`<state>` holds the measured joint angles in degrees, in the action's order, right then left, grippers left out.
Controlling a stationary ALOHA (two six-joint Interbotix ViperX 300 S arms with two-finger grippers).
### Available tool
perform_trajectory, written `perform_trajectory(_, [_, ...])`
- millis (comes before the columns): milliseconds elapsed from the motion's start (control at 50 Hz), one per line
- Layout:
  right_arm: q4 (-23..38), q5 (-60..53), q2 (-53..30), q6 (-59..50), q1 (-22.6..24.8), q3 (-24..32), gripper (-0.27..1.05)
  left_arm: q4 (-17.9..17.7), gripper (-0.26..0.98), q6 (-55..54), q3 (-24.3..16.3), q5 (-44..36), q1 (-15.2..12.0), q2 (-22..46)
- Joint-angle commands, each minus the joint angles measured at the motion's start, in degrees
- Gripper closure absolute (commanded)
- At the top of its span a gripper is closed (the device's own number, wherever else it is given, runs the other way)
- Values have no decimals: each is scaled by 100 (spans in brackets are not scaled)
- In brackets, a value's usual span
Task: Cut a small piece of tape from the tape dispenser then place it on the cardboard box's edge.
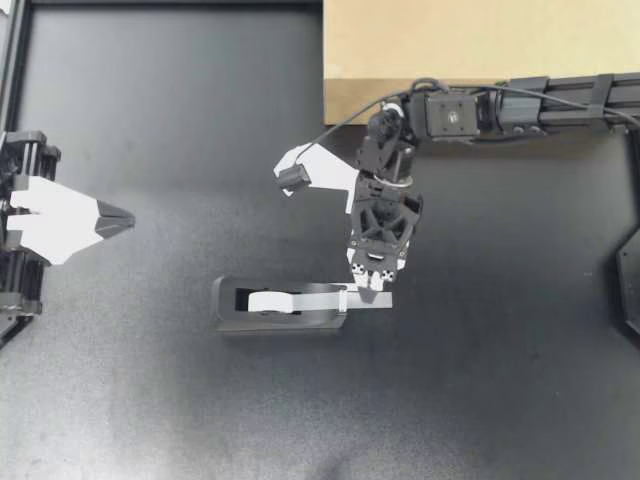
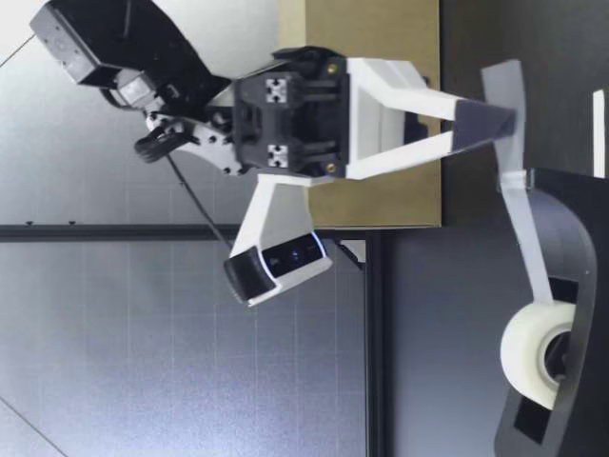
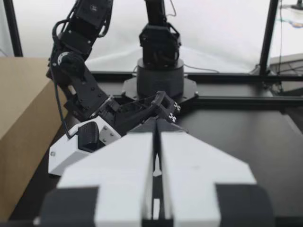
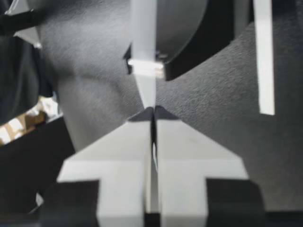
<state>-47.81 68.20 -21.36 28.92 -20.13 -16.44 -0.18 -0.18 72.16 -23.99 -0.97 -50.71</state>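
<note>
The black tape dispenser (image 1: 285,308) lies on the table with its white roll (image 2: 535,354) inside. My right gripper (image 1: 372,288) points down over the dispenser's cutter end. It is shut on the tape strip (image 2: 521,224), which runs taut from the roll over the cutter (image 4: 144,68) up into its fingertips (image 4: 142,116). A short free end of tape sticks out above the tips. The cardboard box (image 1: 450,45) stands at the back behind my right arm. My left gripper (image 1: 125,220) rests far off at the table's left edge, shut on nothing.
A narrow white strip (image 4: 263,56) lies on the table beside the dispenser's cutter end. The box (image 3: 21,118) rises beside my right arm (image 3: 90,104) in the left wrist view. Dark table surface (image 1: 180,120) spreads between the two grippers.
</note>
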Motion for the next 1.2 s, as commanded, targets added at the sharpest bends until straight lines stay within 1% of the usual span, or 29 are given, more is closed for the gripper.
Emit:
perform_trajectory(0, [-18,-202,62,26,-53,-18,89,0,84,-9,-35,-44,-9,44])
perform_trajectory(180, [-18,-686,-105,35,-35,-176,89,-26,83,-9,-18,-53,-9,158])
perform_trajectory(300, [-9,-835,-114,35,-35,-290,89,-105,78,-9,-35,-53,-18,334])
perform_trajectory(380, [18,-870,88,26,-35,-290,89,-176,72,-9,-70,-53,-18,457])
perform_trajectory(480, [132,-923,475,-53,-35,-308,89,-220,61,-18,-141,-114,-18,668])
perform_trajectory(560, [237,-923,879,-97,-35,-334,89,-246,50,-26,-220,-281,-9,949])
perform_trajectory(660, [343,-923,1301,-141,-18,-352,90,-272,39,-26,-334,-527,-9,1354])
perform_trajectory(740, [536,-958,1626,-149,44,-343,90,-299,35,-26,-448,-738,-18,1731])
perform_trajectory(880, [1046,-1081,2074,-299,255,-316,90,-352,33,-26,-756,-1020,-9,2426])
perform_trajectory(1040, [1714,-1143,2347,-668,413,-237,90,-413,33,-26,-1107,-1248,-9,3032])
perform_trajectory(1180, [2355,-1125,2514,-1028,563,35,90,-431,33,-35,-1415,-1336,-18,3480])
